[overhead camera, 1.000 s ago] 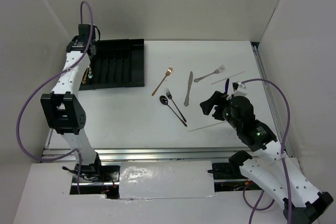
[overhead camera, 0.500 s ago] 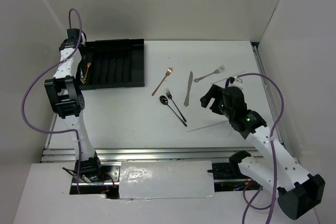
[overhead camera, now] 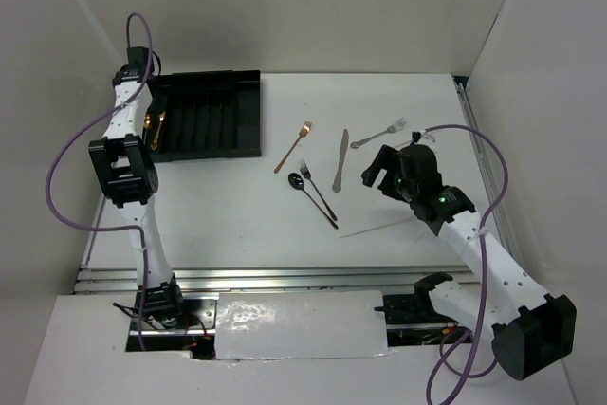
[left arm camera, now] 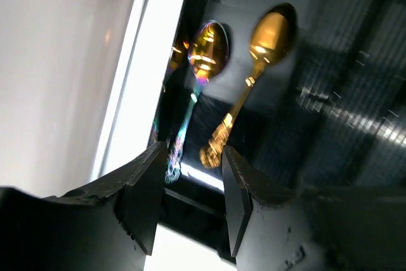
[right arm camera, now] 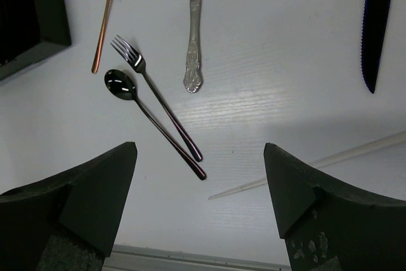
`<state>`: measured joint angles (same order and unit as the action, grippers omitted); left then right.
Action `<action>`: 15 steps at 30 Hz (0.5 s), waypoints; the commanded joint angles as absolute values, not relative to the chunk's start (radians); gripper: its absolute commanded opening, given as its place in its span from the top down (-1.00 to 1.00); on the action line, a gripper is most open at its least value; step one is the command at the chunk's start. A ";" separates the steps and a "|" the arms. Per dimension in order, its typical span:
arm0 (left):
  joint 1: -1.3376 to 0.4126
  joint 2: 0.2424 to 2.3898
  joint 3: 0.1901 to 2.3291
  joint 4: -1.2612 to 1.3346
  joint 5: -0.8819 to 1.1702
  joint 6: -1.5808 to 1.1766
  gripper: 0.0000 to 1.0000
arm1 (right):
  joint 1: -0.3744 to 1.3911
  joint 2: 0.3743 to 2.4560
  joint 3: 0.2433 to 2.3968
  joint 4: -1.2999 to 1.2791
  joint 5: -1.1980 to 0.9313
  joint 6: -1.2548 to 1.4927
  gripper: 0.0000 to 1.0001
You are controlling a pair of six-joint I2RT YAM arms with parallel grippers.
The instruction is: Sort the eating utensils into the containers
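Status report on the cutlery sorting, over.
Left end effector open over tray; right end effector open, empty. Two gold spoons slotted; copper fork, silver knife, black spoon loose. Pale stick nearby.

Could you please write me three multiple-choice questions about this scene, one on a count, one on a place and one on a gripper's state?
1. How many forks lie on the table? A one; B three; C five.
2. Where are the two gold spoons? A on the table; B in the black cutlery tray; C off the table's edge.
3. How is the right gripper? A open and empty; B shut on a utensil; C out of view.

Answers:
1 B, since the copper fork, the black fork and the silver fork lie there.
2 B, as the left wrist view shows both on the tray's black floor.
3 A, as its fingers stand wide apart above the table with nothing between them.
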<state>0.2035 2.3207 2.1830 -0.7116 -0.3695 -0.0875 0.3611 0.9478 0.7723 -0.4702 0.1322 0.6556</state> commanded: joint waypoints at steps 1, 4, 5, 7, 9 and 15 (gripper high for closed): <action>0.149 2.189 2.224 -0.795 -0.377 -0.147 -0.06 | 0.354 0.945 0.831 -0.469 0.144 0.634 -0.79; 0.060 2.051 2.143 -0.802 -0.399 -0.181 -0.04 | 0.354 0.905 0.802 -0.450 0.115 0.634 -0.80; 0.008 1.981 2.107 -0.805 -0.413 -0.207 0.00 | 0.357 0.881 0.778 -0.437 0.098 0.632 -0.80; -0.101 1.927 2.018 -0.851 -0.537 -0.294 0.04 | 0.364 0.852 0.740 -0.433 0.091 0.640 -0.80; -0.236 1.858 1.939 -0.918 -0.598 -0.431 0.05 | 0.382 0.810 0.720 -0.429 0.095 0.646 -0.80; -0.530 1.697 1.476 -0.802 -0.514 -0.810 0.00 | 0.425 0.741 0.696 -0.462 0.091 0.624 -0.82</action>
<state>-0.4892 1.6936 1.6012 -0.7887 -0.5217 -0.5716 0.4072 0.7750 0.6987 -0.4683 0.0986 0.6437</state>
